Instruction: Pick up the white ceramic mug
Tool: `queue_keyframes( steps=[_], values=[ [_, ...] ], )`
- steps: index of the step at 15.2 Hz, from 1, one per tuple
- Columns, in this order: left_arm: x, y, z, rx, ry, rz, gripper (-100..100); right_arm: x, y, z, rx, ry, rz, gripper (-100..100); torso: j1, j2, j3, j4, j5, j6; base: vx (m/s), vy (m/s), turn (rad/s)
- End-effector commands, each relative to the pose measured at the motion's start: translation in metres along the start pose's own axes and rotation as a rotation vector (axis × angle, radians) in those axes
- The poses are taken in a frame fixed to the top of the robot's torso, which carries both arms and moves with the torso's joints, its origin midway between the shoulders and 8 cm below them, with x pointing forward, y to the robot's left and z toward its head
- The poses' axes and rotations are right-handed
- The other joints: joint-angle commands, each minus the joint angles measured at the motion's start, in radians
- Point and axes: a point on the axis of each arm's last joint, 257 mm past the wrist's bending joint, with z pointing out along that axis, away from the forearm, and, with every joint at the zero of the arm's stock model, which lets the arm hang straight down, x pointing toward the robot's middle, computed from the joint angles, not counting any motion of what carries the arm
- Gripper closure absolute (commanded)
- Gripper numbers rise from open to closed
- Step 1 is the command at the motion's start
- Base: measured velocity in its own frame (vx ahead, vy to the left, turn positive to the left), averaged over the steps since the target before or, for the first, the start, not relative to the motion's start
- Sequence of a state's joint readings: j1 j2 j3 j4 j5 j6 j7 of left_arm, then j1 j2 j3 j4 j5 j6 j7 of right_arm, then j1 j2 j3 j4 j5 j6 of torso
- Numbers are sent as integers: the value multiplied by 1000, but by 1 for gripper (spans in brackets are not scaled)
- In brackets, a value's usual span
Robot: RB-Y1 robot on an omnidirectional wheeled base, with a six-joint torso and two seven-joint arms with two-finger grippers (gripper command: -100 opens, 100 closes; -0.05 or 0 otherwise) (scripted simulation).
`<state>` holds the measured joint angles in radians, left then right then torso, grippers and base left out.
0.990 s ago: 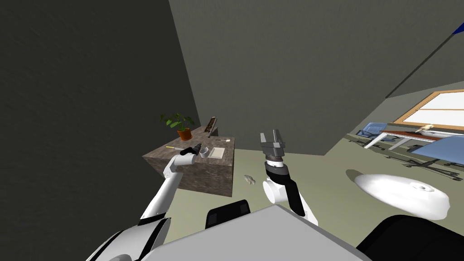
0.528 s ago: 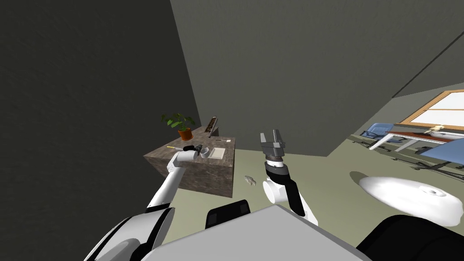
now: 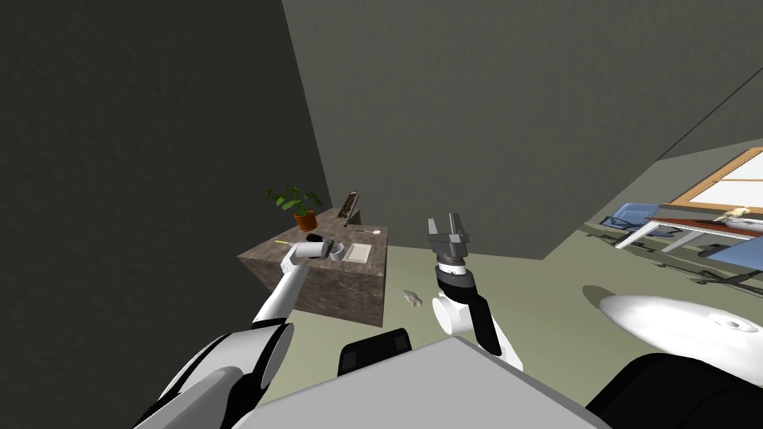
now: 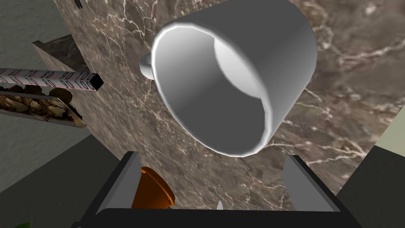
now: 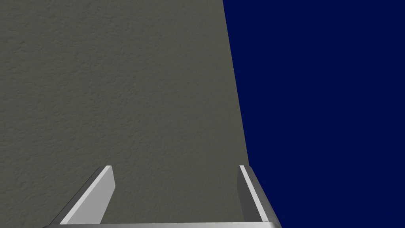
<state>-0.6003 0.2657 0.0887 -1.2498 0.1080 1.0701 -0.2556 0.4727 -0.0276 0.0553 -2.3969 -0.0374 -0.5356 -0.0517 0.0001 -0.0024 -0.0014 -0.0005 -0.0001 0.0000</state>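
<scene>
Mug, plain white-grey with a small loop handle, stands on top of the brown veined marble block, near the front edge of the block's top, its open mouth turned toward the left gripper. That claw is released: its two light grey fingers stand wide apart just short of the mug's rim, touching nothing. An orange plant pot sits at the block's far end, and a white flat sheet lies on the block's top toward its right edge. Right gripper is held up off the block's right side, fingers spread as well.
</scene>
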Motion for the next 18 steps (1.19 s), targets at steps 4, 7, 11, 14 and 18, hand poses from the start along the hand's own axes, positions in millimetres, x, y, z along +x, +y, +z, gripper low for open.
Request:
queue_keyframes(
  steps=[4, 7, 11, 14, 18],
  values=[
    [10, 13, 3, -116, 45, 4, -100, 0, 0, 0, 0, 0, 0, 0, 0, 0, 0, 0, 0, 0, 25, -2, 15],
    [16, 17, 1, -172, 70, 8, -100, 0, 0, 0, 0, 0, 0, 0, 0, 0, 0, 0, 0, 0, 29, 2, 16],
    [25, 31, -2, -261, 103, 11, -100, 0, 0, 0, 0, 0, 0, 0, 0, 0, 0, 0, 0, 0, 32, 0, 13],
    [31, 38, -7, -324, 130, 15, -100, 0, 0, 0, 0, 0, 0, 0, 0, 0, 0, 0, 0, 0, 31, 6, 11],
    [38, 45, -13, -383, 155, 19, -100, 0, 0, 0, 0, 0, 0, 0, 0, -1, 0, 0, 0, 0, 32, 3, 7]
  ],
)
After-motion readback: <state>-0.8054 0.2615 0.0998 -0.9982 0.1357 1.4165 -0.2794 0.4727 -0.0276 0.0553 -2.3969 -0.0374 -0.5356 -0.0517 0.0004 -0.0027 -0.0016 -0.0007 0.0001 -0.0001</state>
